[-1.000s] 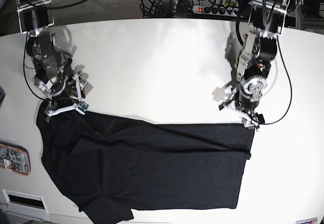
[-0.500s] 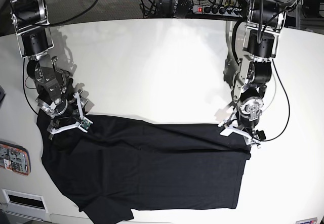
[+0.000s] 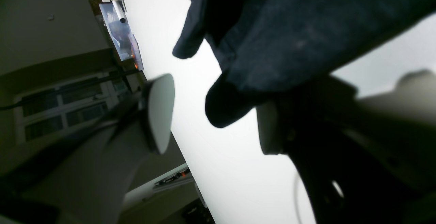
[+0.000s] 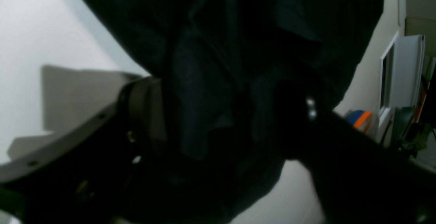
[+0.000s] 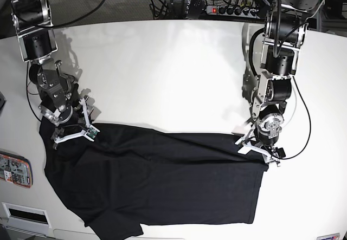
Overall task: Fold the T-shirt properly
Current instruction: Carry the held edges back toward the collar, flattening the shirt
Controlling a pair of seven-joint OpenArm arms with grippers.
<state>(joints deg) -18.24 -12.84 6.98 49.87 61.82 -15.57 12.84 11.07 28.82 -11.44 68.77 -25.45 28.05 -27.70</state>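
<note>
Two tools are straddling the far corners of the T-shirt (image 5: 157,180) lying flat on the counter (image 5: 162,72), the left tool (image 5: 258,150) gaping around the hem and the right tool (image 5: 71,131) wide open, both leaving clear white surface beyond for folding.

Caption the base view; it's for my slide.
Two tools, left and right, at the black T-shirt's far corners.
</note>
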